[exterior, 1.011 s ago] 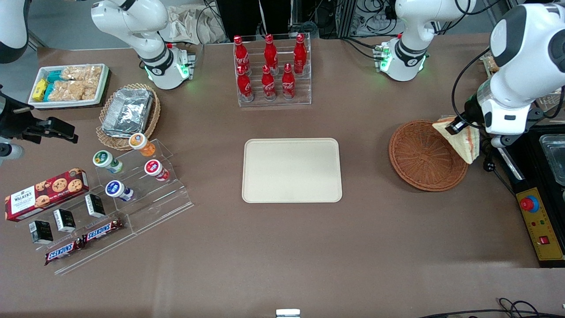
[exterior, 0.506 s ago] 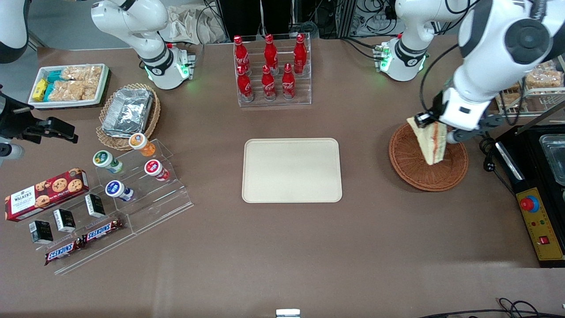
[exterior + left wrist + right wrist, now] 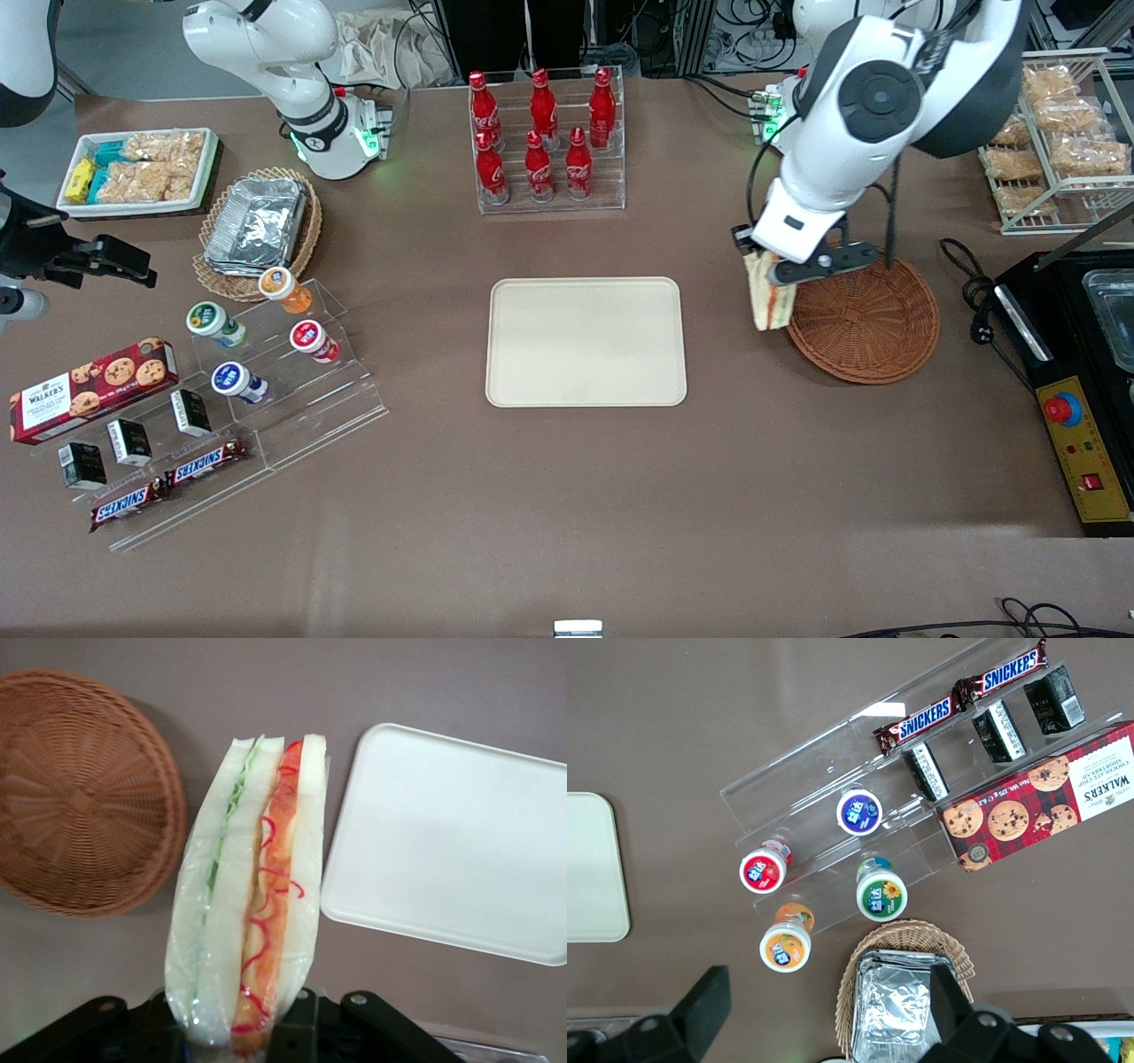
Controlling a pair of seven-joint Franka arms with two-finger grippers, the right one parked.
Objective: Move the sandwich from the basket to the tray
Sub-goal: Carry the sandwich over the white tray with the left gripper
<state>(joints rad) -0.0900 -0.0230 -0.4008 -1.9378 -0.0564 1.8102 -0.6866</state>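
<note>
Your hand [image 3: 769, 276] grips the sandwich [image 3: 767, 299], lifted clear of the basket [image 3: 873, 323].
Its fingers are clamped on the wedge's top; it hangs at the basket rim's nine o'clock, above the tabletop [image 3: 567, 496], between basket and bare tray [image 3: 586, 342].

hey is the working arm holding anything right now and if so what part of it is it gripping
Yes. The gripper holds the sandwich by one end of the wedge, jaws shut on it, cut edge facing the wrist camera. It hangs at the basket's rim, not yet over the tray.
</note>
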